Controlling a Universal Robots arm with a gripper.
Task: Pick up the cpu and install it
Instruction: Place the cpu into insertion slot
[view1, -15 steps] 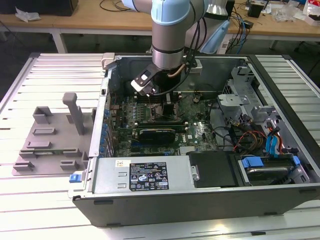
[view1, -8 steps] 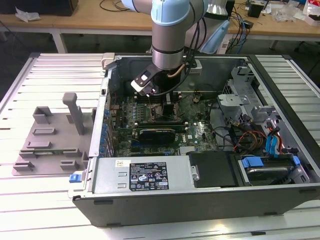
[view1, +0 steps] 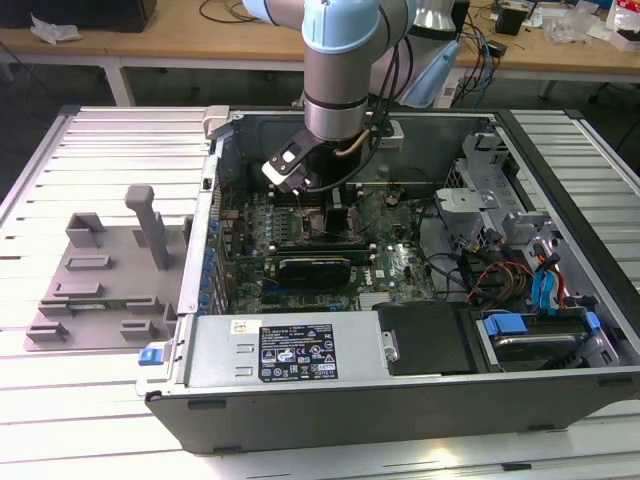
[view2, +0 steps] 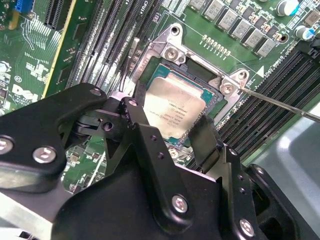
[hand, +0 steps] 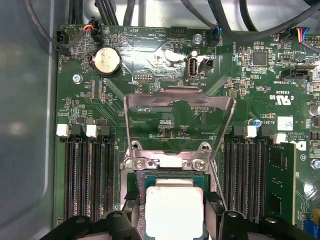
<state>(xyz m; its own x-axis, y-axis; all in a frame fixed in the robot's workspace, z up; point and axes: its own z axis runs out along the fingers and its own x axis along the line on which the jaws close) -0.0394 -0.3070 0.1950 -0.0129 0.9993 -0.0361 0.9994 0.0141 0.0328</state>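
- Exterior view: your arm (view1: 340, 80) reaches down into the open case (view1: 400, 405) on the worktop (view1: 100, 150). Its end is low over the middle of the board (view1: 400, 265).
- Second wrist view: the fingers (view2: 140, 125) are part open around the cpu (view2: 172, 102), one by each of two opposite edges, and are not yet clamping it. The cpu lies in or just over the socket (view2: 200, 66); you cannot tell from here whether it is fully down. If it is skewed or one corner rides high, pressing could bend the contacts beneath. The thin lever (view2: 280, 102) runs close by one finger and could snag.
- First wrist view: the load plate (hand: 180, 120) is swung open beyond the cpu (hand: 172, 210), with memory slots (hand: 85, 170) on either side. Watch that a sticking finger does not drag the cpu sideways out of the socket, and that the plate does not drop onto the fingers.
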